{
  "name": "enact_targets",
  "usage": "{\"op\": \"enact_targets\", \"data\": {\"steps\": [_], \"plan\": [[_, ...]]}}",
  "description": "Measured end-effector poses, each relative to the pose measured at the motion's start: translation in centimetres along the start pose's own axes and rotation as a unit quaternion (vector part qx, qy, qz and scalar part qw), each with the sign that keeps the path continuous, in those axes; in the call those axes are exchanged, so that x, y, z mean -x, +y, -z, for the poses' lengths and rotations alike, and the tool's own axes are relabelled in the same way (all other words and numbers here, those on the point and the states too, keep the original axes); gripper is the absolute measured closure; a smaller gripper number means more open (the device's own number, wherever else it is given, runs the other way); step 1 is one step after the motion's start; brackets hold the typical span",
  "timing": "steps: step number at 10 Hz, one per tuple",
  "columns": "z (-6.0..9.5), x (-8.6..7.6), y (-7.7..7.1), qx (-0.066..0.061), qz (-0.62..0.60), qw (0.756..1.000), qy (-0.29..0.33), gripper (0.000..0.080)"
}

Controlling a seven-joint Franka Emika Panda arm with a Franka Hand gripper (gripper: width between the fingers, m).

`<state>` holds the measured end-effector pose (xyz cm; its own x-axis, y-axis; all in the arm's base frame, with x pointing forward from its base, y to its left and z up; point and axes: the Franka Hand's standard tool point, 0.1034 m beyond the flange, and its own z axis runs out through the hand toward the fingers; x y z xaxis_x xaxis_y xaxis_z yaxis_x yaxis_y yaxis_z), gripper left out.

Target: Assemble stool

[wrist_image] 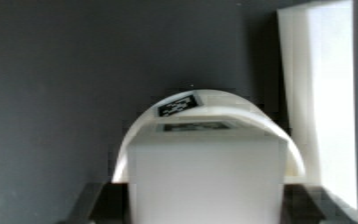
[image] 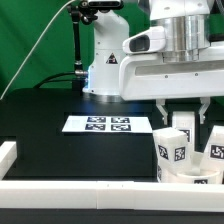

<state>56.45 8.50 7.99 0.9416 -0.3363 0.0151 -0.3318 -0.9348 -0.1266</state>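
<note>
In the wrist view a white stool leg (wrist_image: 208,160) with a black-and-white tag on its side fills the space between my dark fingers (wrist_image: 108,200). My gripper (wrist_image: 208,206) is shut on it. In the exterior view the gripper (image: 184,114) hangs at the right, holding that leg (image: 183,126) upright on the round white seat (image: 192,176). Two more tagged legs (image: 172,150) (image: 215,150) stand up from the seat on either side of the held one. Where the held leg meets the seat is hidden.
The marker board (image: 108,124) lies flat on the black table to the exterior view's left of the gripper. White border rails run along the front (image: 80,190) and the left edge (image: 8,152). One rail (wrist_image: 322,100) shows close beside the leg in the wrist view.
</note>
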Motion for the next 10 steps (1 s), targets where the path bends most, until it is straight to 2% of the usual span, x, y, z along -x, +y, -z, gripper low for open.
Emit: {"op": "enact_targets", "data": {"steps": [1,2,5,7,9,10], "plan": [[0.0,0.0,-0.1,-0.002,-0.045,0.999,0.001,0.0462],[0.0,-0.1,-0.2,-0.013,-0.128,0.992,0.008,0.0462],[-0.1,0.2,-0.9,-0.032,-0.301,0.953,0.002,0.0462],[-0.1,0.2,-1.3,-0.043,-0.390,0.920,-0.001,0.0461],[-0.2,0.3,-1.9,-0.050,-0.479,0.876,-0.005,0.0461],[-0.2,0.3,-2.1,-0.054,-0.530,0.846,-0.011,0.0461]]}}
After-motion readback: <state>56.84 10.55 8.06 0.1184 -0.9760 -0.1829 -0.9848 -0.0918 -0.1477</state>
